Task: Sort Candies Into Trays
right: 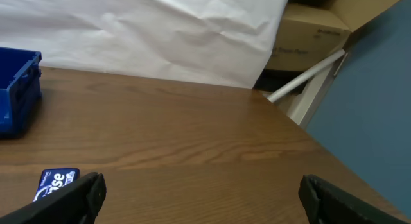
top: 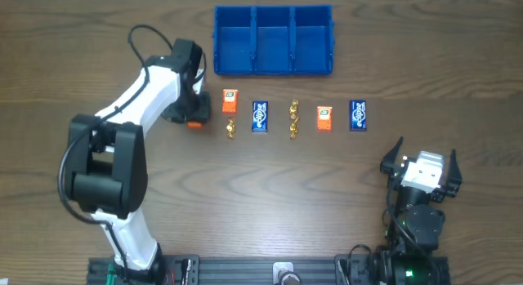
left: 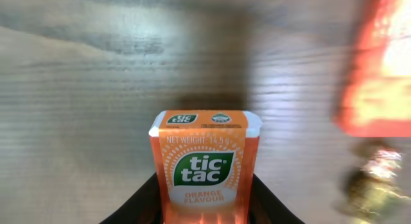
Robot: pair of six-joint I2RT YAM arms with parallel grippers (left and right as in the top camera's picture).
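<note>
My left gripper [top: 191, 118] sits left of the candy row, shut on an orange mint box [left: 205, 163] that stands upright between its dark fingers [left: 138, 208] just over the wood. A second orange box [top: 230, 100] lies close beside it, with a gold wrapped candy [top: 231, 130] below that. Further right lie a blue pack [top: 261, 116], two gold candies [top: 294, 120], another orange box [top: 324, 118] and a second blue pack [top: 358, 115]. The blue three-compartment tray [top: 274, 71] stands behind the row. My right gripper [top: 421, 164] is open near its base.
The wooden table's right edge [right: 321, 153] runs close to the right arm, with boxes and a white sheet beyond it. The tray's corner [right: 19, 89] and the nearest blue pack [right: 58, 182] lie ahead of the right gripper. Bare wood spreads in front of the row.
</note>
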